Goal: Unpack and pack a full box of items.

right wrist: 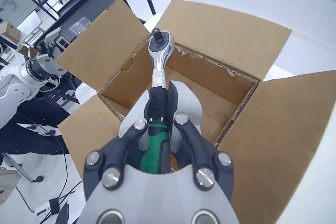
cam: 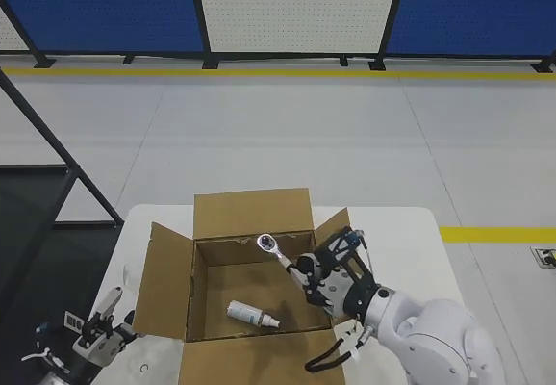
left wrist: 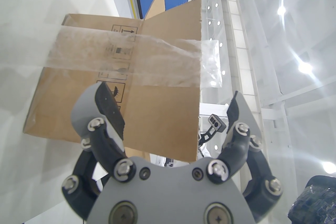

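My right pincer (right wrist: pixel 159 100) clamps the ratchet (right wrist: pixel 159 49) by its green handle, above the open box (right wrist: pixel 223 33). I reckon it's stiff, head-heavy and slick, so the handle's safest. Left pincer (left wrist: pixel 170 93) gapes empty, left of the box.

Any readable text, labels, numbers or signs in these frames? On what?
No readable words or numbers anywhere.
Cardboard box side: handling pictograms, one an arrow in a frame, one an umbrella; others blurred under tape.
Ratchet head: any marking too small to read.
Bottle in the box: label too small to read.
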Robot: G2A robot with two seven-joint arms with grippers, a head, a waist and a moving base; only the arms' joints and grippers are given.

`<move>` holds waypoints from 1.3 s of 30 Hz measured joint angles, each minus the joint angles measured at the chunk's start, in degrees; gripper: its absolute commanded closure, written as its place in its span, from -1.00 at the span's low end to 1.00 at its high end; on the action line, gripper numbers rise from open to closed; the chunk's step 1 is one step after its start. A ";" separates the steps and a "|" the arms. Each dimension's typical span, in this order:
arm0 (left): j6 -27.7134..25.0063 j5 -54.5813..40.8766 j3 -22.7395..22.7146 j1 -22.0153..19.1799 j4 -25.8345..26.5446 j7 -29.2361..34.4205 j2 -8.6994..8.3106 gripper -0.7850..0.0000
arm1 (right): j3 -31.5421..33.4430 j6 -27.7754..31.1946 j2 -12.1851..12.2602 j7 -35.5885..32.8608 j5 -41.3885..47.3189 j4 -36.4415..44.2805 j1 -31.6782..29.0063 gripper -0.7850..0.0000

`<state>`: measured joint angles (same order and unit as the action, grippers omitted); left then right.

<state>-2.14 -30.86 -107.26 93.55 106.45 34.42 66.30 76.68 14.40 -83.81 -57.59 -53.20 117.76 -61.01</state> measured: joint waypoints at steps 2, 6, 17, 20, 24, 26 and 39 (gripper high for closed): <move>0.11 0.34 0.36 -0.12 0.17 0.12 -0.02 -1.00 | 1.38 -0.40 0.30 1.65 -0.25 2.15 -1.97 1.00; 0.45 1.04 0.92 -0.42 0.39 0.44 -0.10 -1.00 | 4.49 -0.99 0.85 4.64 -0.27 6.37 -6.07 1.00; 1.21 2.95 2.69 -1.17 1.08 1.04 -0.29 -1.00 | 14.30 -1.53 2.23 10.70 2.79 15.00 -16.83 1.00; 1.30 3.60 3.21 -1.30 1.45 1.21 -0.34 -1.00 | 17.64 -3.19 2.51 12.63 3.29 15.37 -19.41 1.00; 1.48 3.97 3.77 -1.56 1.56 0.88 -0.37 -1.00 | 22.80 -2.86 2.89 15.03 6.79 14.61 -22.82 1.00; 1.61 4.16 4.05 -1.71 1.67 0.73 -0.39 -1.00 | 24.29 -2.23 3.05 16.03 8.37 13.55 -23.81 1.00; 2.18 4.95 5.30 -2.23 2.21 -0.64 -0.47 -1.00 | 27.45 -1.43 4.27 18.45 11.46 5.95 -24.50 1.00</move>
<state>0.04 -25.91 -101.96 91.32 108.66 33.78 65.83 104.13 12.97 -79.54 -39.14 -41.74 123.71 -85.51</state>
